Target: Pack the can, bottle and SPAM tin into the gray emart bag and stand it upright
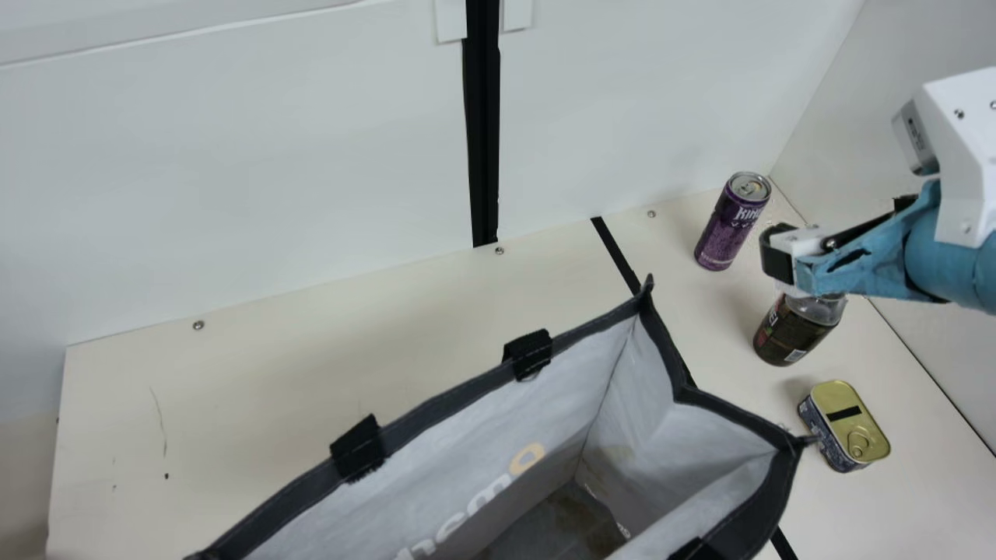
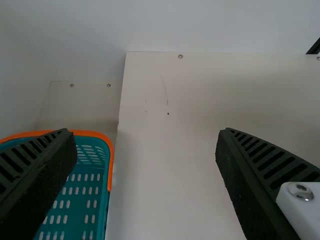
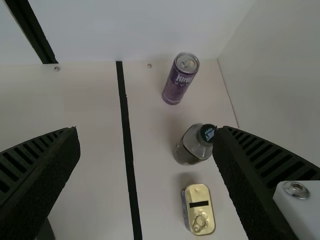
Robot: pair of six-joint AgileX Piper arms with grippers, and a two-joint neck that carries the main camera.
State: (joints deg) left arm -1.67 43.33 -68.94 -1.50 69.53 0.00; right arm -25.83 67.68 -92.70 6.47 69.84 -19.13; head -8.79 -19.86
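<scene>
The gray emart bag (image 1: 498, 420) sits mouth-open on the cream tabletop (image 1: 257, 373). Outside it, on the right, are a purple can (image 1: 730, 231) farthest back, a dark bottle (image 1: 790, 334), then the flat SPAM tin (image 1: 843, 420). The right pincer (image 1: 780, 257), near the bottle, is spread wide, holding nothing. The left pincer (image 2: 146, 137) is wide and empty, near a teal basket (image 2: 110, 160).

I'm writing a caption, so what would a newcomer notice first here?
Probably the large, black-trimmed gray fabric bag gaping open at the front of the cream table. Then the slim purple metal can near the back wall, and the orange-rimmed teal plastic basket beside the table's left edge.
</scene>
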